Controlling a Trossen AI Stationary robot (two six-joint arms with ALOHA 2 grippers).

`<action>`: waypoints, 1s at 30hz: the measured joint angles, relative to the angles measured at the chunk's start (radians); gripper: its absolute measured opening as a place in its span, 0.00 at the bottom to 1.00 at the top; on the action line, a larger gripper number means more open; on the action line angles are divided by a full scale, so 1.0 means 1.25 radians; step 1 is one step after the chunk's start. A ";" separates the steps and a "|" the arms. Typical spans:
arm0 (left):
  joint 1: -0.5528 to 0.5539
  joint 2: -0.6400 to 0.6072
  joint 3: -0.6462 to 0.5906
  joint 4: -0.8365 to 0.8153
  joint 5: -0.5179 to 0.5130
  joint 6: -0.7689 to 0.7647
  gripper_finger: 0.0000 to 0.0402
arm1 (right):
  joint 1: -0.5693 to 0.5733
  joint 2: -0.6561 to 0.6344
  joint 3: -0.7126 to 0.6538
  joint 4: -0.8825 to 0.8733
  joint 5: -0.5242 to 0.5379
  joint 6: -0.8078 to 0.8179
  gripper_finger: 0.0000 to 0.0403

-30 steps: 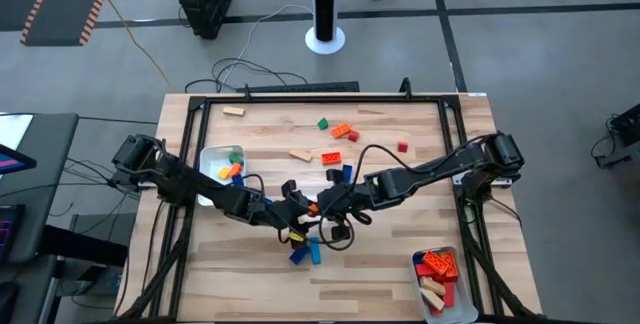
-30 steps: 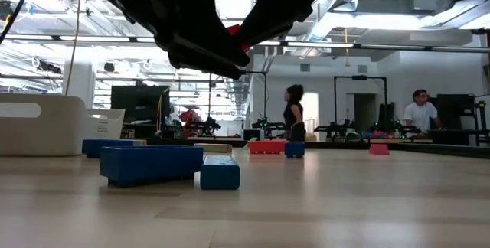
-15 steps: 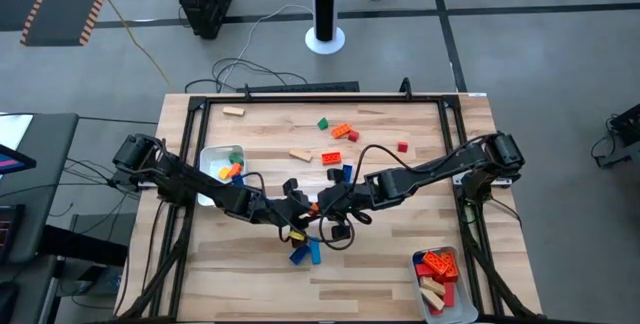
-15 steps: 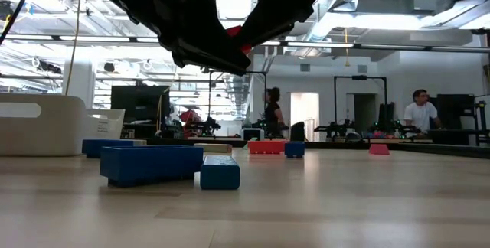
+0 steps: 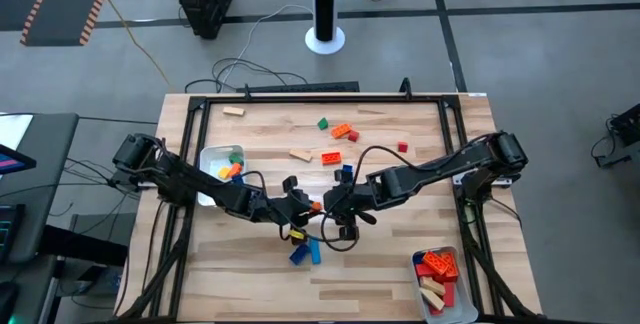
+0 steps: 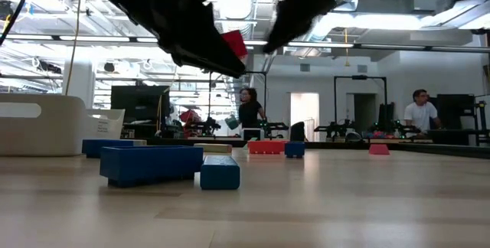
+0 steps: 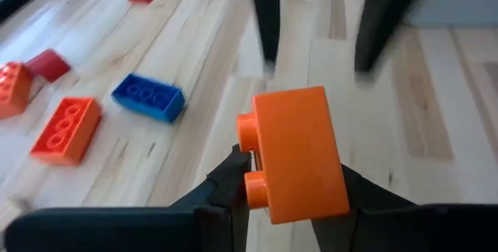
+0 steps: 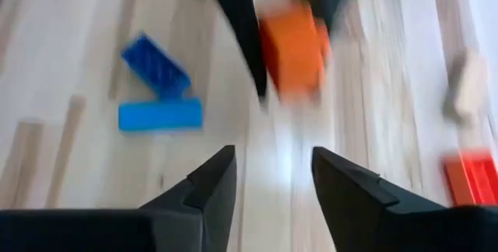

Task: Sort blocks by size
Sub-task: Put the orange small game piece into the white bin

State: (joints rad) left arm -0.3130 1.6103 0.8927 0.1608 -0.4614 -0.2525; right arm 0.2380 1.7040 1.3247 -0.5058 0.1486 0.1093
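**Left gripper holds an orange brick over mid-table; sorting partly done**

Left gripper [image 7: 292, 197] pinches a short orange block [image 7: 296, 155] between its dark fingers, clear of the table. Facing it at close range, the right gripper [image 8: 268, 178] hangs with its fingers spread and nothing between them; its wrist view shows that same orange block just ahead.

Just beside and below the pair lie two blue blocks [image 5: 305, 252] on the wood. Farther out past the grippers, loose pieces remain scattered: orange bricks [image 5: 342, 131], a green cube [image 5: 323, 123], a small red cube [image 5: 402, 147] and tan wooden bars [image 5: 300, 154].

Behind the left arm, a white tray [image 5: 208, 154] holds a few small pieces. Well beyond the right gripper, a second tray [image 5: 447, 299] holds orange bricks and tan bars.

Judging by this, sorting is roughly half done: both trays hold some pieces, about ten blocks remain.
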 joint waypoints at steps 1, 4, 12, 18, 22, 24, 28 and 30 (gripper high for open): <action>0.000 -0.007 0.000 -0.019 0.000 -0.001 0.24 | 0.002 -0.007 0.000 -0.032 0.000 0.012 0.49; 0.000 -0.054 0.000 -0.121 -0.003 -0.005 0.23 | 0.007 -0.028 -0.005 -0.091 0.013 0.049 0.51; -0.010 -0.269 0.000 -0.570 -0.063 -0.165 0.23 | 0.047 -0.047 -0.100 -0.176 0.060 0.186 0.50; -0.023 -0.383 0.000 -0.884 -0.096 -0.360 0.24 | 0.085 -0.047 -0.140 -0.182 0.071 0.266 0.50; -0.023 -0.421 -0.026 -1.009 -0.098 -0.470 0.24 | 0.113 -0.056 -0.140 -0.177 0.113 0.290 0.50; -0.023 -0.435 -0.062 -1.013 -0.081 -0.503 0.24 | 0.125 -0.065 -0.140 -0.179 0.129 0.314 0.50; -0.023 -0.440 -0.151 -1.008 0.006 -0.564 0.27 | 0.152 -0.065 -0.140 -0.198 0.114 0.336 0.50; -0.023 -0.440 -0.189 -0.998 0.041 -0.585 0.31 | 0.166 -0.064 -0.140 -0.197 0.086 0.334 0.50</action>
State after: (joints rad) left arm -0.3412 1.0603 0.6564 -1.0863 -0.4102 -0.9838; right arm 0.4457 1.6241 1.1500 -0.7520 0.2555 0.5270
